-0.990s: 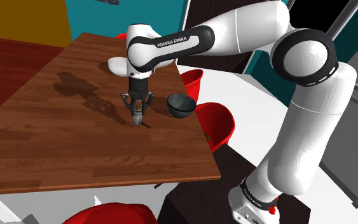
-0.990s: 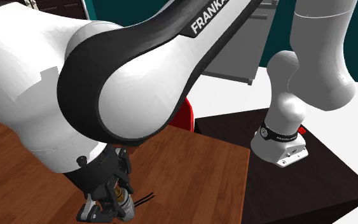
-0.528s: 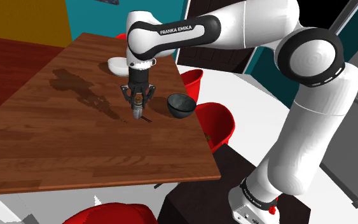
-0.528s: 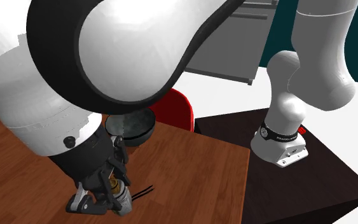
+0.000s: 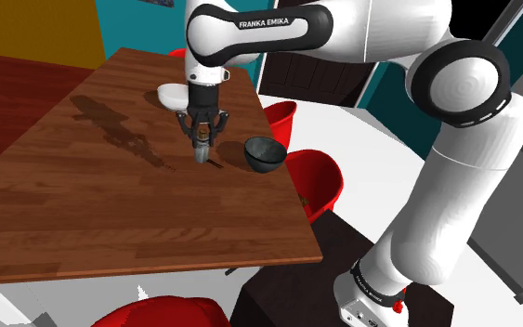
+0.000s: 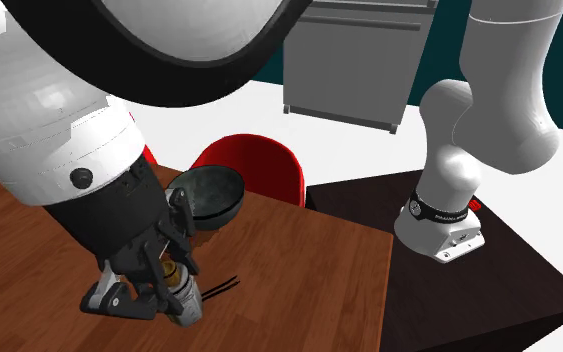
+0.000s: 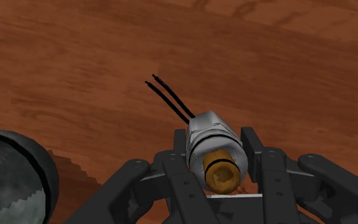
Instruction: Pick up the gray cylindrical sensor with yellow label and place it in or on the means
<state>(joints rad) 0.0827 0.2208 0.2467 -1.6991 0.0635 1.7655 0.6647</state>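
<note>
One black gripper [image 5: 201,137] points down over one brown wooden table [image 5: 83,214], and we see its two fingers [image 7: 252,156] pinching one gray cylindrical sensor [image 7: 210,130] between them. The sensor has one yellow end facing the hand, and two thin black wires [image 7: 171,98] run from its other end toward the wood; we cannot tell whether they touch it. One dark bowl [image 5: 264,153] sits upright on the table just beside the gripper, toward the shoulder view's right. One white bowl [image 5: 170,95] rests farther back, behind the arm. We count at least three red chairs [image 5: 317,181] around the table's edges.
</note>
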